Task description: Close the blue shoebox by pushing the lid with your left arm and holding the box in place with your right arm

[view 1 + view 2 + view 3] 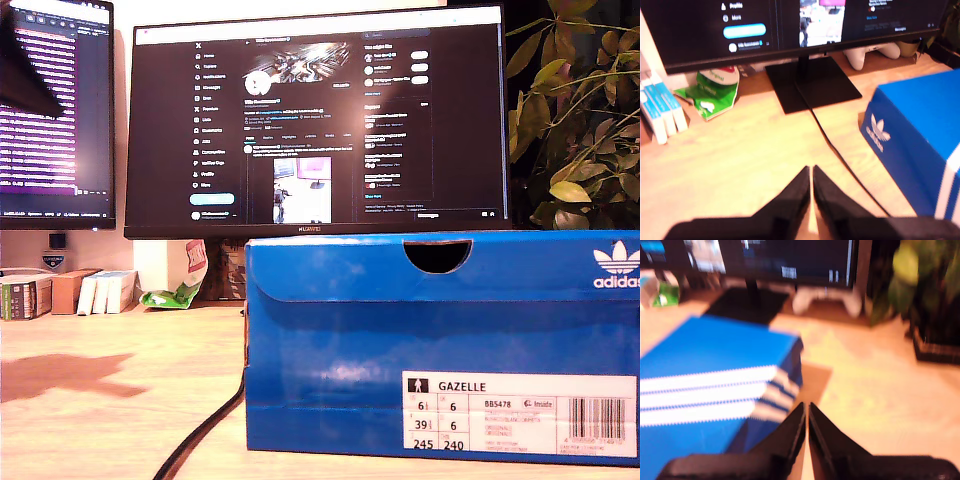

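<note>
Blue shoebox (912, 145) beside my first hand (811, 172)

Open desk (740, 155) lies beside the shoebox (920, 145); a cable (840, 150) and monitor stand (812, 82) crowd it.

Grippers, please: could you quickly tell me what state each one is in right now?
My first gripper: shut, holding nothing.
My second gripper: shut, holding nothing.
</note>
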Controlling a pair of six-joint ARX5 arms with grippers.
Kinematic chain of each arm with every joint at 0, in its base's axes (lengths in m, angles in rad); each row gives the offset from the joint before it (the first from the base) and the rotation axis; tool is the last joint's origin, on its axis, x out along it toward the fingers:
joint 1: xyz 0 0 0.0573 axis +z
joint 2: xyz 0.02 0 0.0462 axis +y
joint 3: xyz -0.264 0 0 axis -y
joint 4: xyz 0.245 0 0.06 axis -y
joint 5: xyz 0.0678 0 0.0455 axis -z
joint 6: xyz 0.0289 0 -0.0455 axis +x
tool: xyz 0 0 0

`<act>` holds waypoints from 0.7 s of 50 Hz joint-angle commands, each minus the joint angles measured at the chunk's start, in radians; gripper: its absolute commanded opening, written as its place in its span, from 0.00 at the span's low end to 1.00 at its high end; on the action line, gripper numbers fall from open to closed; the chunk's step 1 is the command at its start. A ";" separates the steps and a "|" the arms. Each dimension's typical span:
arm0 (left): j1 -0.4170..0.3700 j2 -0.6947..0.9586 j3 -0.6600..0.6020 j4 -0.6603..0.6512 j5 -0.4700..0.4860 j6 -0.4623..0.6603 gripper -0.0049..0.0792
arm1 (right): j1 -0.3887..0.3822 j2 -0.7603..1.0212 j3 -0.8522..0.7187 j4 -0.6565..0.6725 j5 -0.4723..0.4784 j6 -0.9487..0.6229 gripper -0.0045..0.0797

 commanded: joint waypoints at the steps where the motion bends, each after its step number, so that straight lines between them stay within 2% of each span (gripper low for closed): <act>1: 0.007 -0.033 -0.045 0.007 -0.004 -0.029 0.05 | -0.003 -0.030 -0.038 0.018 0.010 0.019 0.04; 25: 0.017 -0.324 -0.240 0.043 -0.089 -0.056 0.05 | -0.003 -0.167 -0.169 0.034 0.033 0.066 0.04; 35: 0.017 -0.429 -0.323 0.071 -0.128 -0.121 0.05 | -0.002 -0.228 -0.208 0.047 0.059 0.064 0.04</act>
